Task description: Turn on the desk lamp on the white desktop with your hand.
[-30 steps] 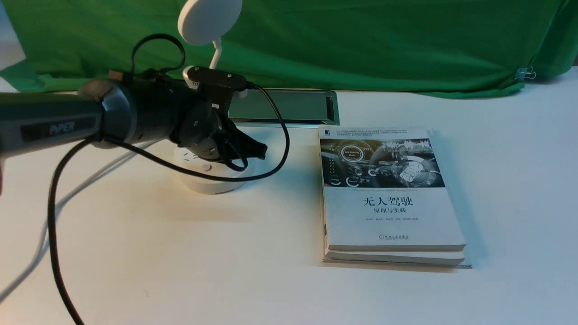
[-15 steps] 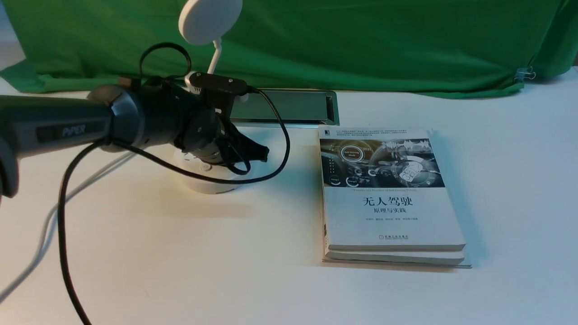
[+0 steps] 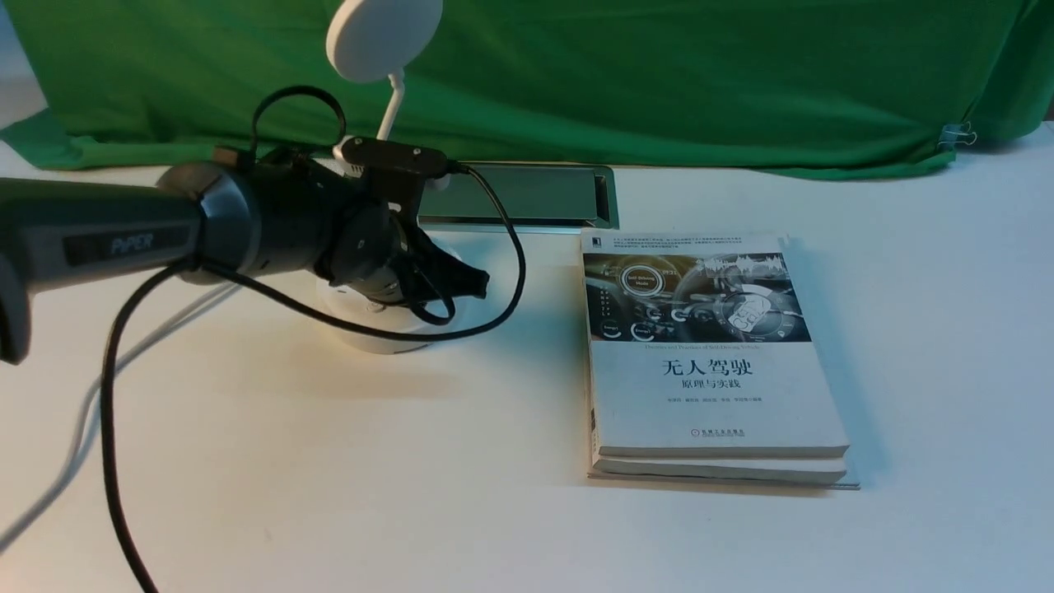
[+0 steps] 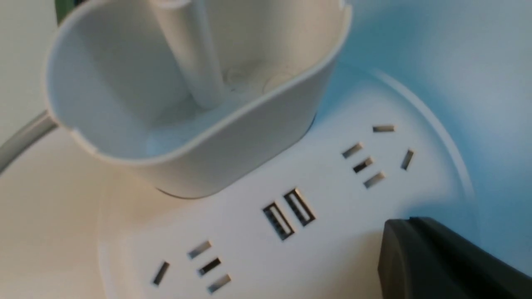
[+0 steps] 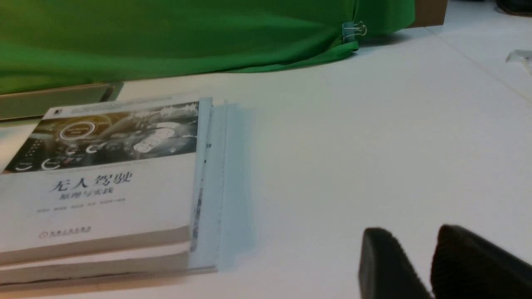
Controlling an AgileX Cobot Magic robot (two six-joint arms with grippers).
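left hand (image 3: 473, 280): matte black pointed fingers look closed, empty, over round socketed base (image 4: 332, 207) | desk lamp (image 3: 384, 37): smooth white disc head, far-left on white desktop (image 3: 329, 494) | right gripper (image 5: 415, 238): slim gap, empty

Left arm (image 3: 107, 239) moved down a little. Its wrist sank slightly over the desk lamp (image 3: 387, 338) base, and the left tool (image 3: 476, 280) tip barely moved sideways. The base's round button (image 3: 375, 307) became largely hidden behind the wrist. Cable loop (image 3: 300, 88) dropped lower.
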